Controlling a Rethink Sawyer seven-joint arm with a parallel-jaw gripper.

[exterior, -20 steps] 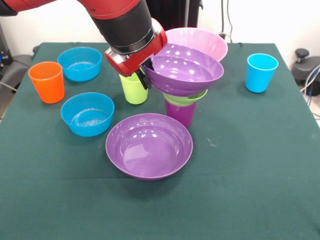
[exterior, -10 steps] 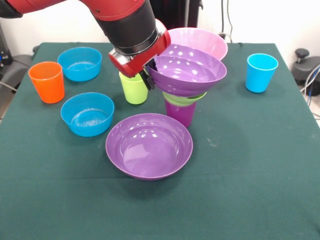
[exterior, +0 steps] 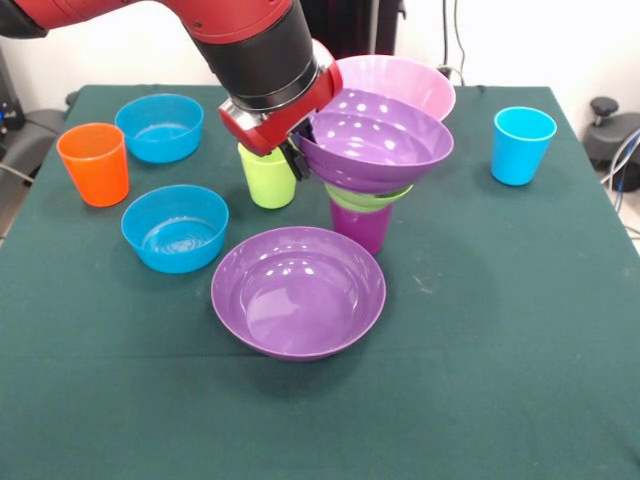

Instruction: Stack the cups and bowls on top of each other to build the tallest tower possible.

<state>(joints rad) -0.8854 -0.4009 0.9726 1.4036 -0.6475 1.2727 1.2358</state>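
**A:** Why is the wide purple bowl (exterior: 375, 150) sitting like that?

**B:** I keep it at its rim with the gripper (exterior: 296, 153), on the side toward the lime green cup (exterior: 268, 176). The jaws are closed on that rim, I believe, though the wrist hides most of them. The bowl rests above the small green bowl (exterior: 368, 197), which sits on the purple cup (exterior: 361, 224); this is my tower. It looks a little tilted, so I judge it is not fully seated.

**A:** What is around the tower?

**B:** The big pink bowl (exterior: 400, 80) is just behind it, almost touching the held bowl. The second purple bowl (exterior: 298, 291) lies in front. The lime green cup is just beside, under the wrist, so it may obstruct me. Two blue bowls (exterior: 175, 227) (exterior: 159, 126) and the orange cup (exterior: 94, 163) are beyond the lime cup; the light blue cup (exterior: 522, 145) is well apart on the other side.
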